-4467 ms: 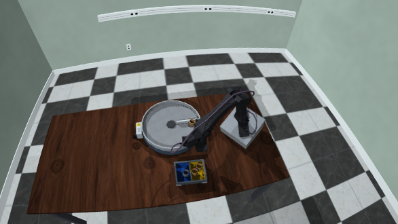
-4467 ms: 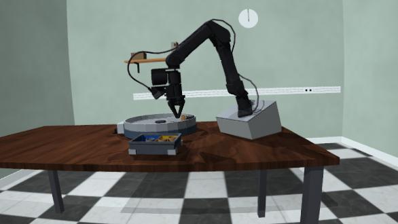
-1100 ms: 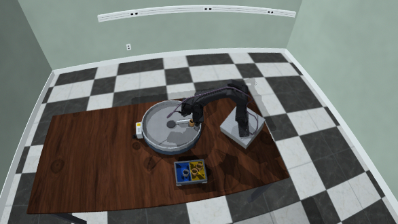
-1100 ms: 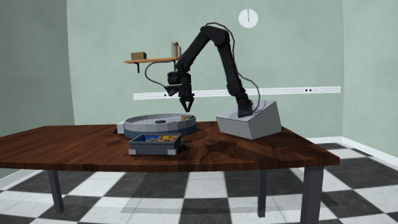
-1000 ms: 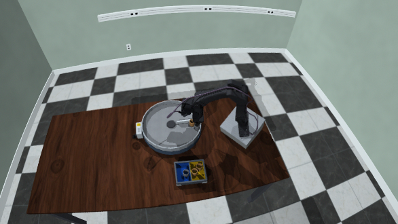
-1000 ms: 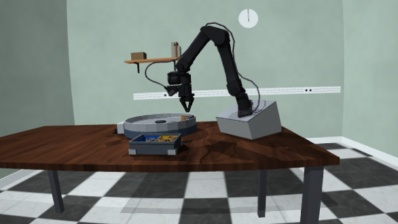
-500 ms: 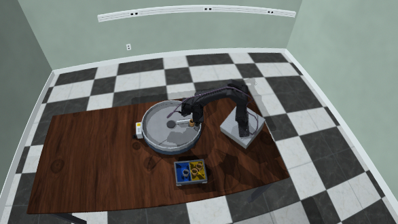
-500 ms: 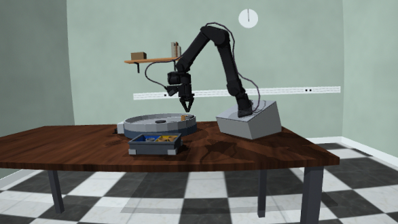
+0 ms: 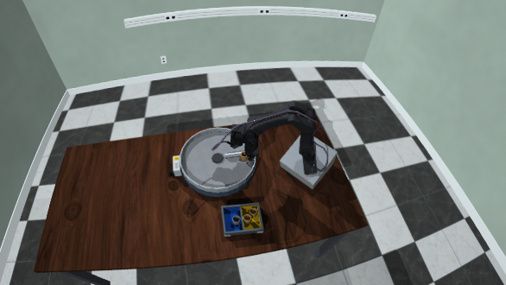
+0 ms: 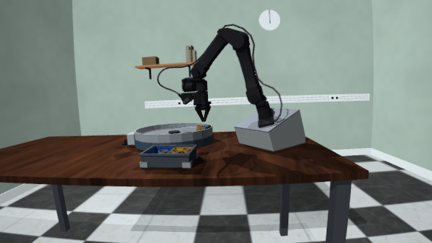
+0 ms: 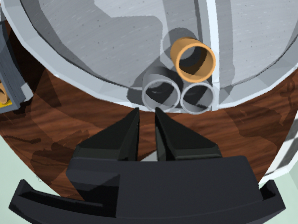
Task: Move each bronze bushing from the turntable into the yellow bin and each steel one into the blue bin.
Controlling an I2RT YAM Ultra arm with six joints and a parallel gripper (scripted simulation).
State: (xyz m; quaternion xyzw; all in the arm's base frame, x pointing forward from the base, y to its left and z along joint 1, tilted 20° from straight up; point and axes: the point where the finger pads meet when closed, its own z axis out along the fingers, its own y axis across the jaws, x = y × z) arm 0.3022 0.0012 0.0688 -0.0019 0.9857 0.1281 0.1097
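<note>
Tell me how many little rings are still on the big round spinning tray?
3: one bronze bushing and two steel bushings, bunched together against the turntable's rim, just ahead of the jaws. Others could be hidden under the arm.

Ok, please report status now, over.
End effector nearly shut, empty, above turntable rim. Bronze bushing touching two steel bushings. Nothing blocking.
</note>
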